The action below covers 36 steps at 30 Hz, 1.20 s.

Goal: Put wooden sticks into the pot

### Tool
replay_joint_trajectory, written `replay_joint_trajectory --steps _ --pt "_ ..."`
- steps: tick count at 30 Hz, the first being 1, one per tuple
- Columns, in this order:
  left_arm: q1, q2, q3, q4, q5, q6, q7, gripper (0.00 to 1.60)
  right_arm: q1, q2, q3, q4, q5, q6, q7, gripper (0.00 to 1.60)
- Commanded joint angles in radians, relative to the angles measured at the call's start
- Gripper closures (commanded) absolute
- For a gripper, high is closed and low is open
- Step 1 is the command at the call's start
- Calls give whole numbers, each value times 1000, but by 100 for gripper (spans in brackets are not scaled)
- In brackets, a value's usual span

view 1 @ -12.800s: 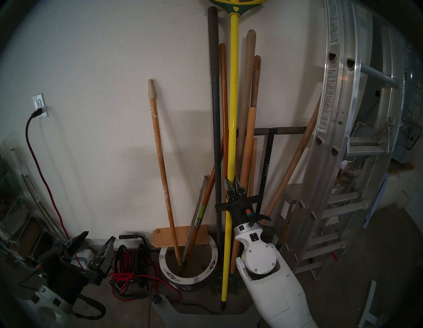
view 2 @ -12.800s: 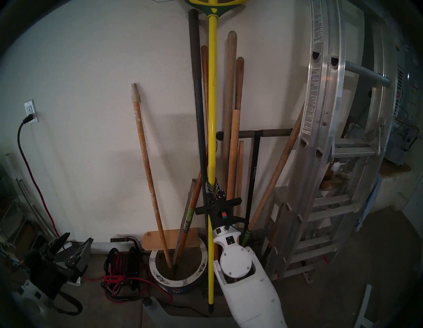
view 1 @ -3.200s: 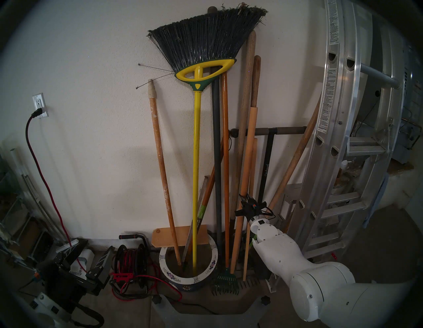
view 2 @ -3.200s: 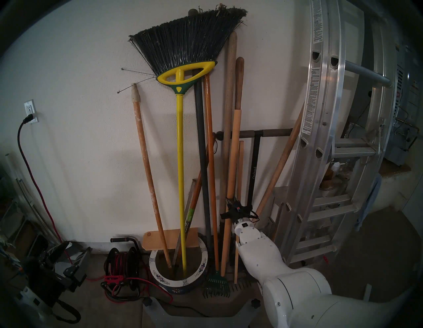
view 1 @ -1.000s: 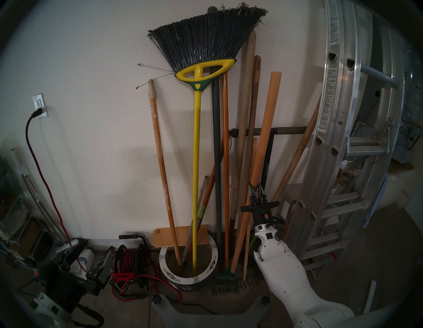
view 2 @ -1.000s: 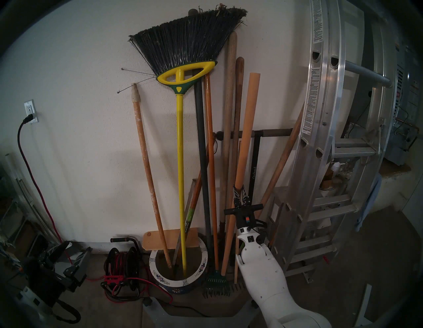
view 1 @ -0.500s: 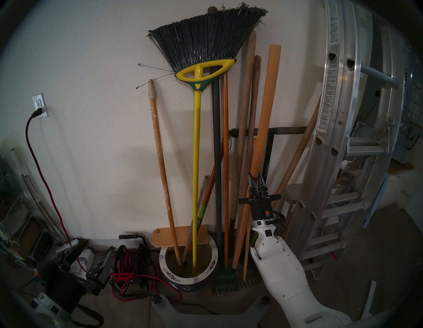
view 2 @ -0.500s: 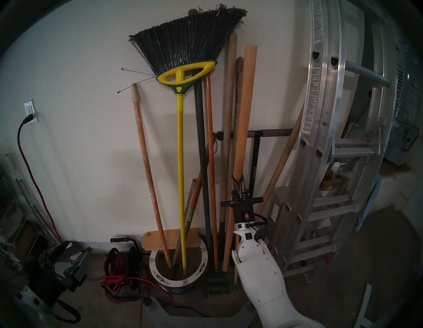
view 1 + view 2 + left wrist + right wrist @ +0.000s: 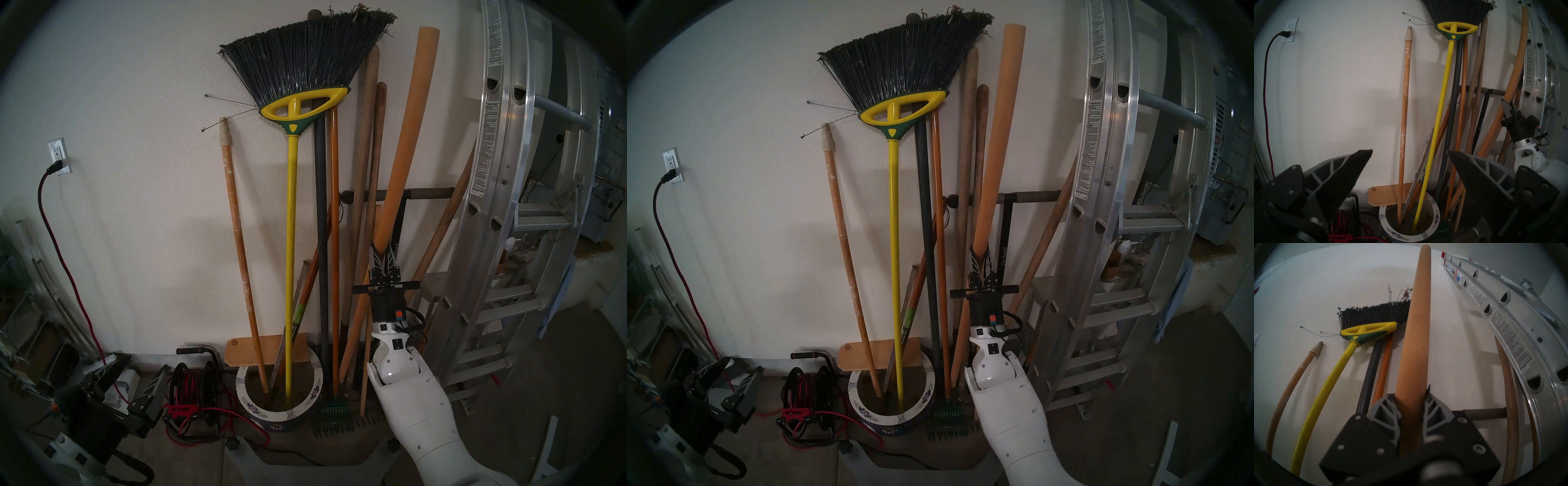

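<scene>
The pot [image 9: 278, 413], low with a white flowered rim, stands on the floor by the wall. In it lean a paint-speckled stick [image 9: 239, 244] and a yellow-handled broom [image 9: 290, 254], bristles up. My right gripper [image 9: 383, 253] is shut on a plain tan dowel [image 9: 403, 152], held steeply upright and leaning right. The dowel's lower end hangs above the floor just right of the pot. In the right wrist view the dowel [image 9: 1415, 327] runs up between the gripper's [image 9: 1412, 395] fingers. My left gripper [image 9: 146, 365] stays low at the left, open and empty.
Several other tool handles lean on the wall right of the pot, with a green rake head [image 9: 334, 412] at their foot. An aluminium ladder [image 9: 509, 169] stands at the right. A cord reel [image 9: 196, 383] sits left of the pot and a wooden board [image 9: 237, 351] behind it.
My right gripper has risen with the dowel, whose top has climbed well up the wall and whose lower end has come off the floor. The left arm has not moved.
</scene>
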State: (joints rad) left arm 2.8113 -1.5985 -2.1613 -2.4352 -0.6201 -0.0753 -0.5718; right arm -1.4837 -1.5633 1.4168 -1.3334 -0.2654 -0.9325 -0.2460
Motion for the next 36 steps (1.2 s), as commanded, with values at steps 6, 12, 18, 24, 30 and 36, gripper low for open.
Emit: replay_joint_trajectory --steps 6,12,18,24,30,36 --pt "-1 -4 0 -8 0 3 -2 0 -16 -18 -10 -176 -12 -20 -16 160" --pt "-3 -6 -1 -8 2 4 -4 0 -62 -21 -16 -247 -23 -9 -22 160" --pt "-5 -9 -2 -8 3 6 -7 0 -107 -22 -34 -333 -37 1 -27 160" --pt "-6 -11 -4 -8 4 8 -10 0 -174 -9 -51 -400 -48 10 -33 160" --pt "-8 -13 -4 -8 4 10 -12 0 -243 5 -56 -470 -59 19 -42 160" --pt "-9 -15 -5 -8 5 12 -15 0 -311 20 -54 -539 -69 36 -53 160"
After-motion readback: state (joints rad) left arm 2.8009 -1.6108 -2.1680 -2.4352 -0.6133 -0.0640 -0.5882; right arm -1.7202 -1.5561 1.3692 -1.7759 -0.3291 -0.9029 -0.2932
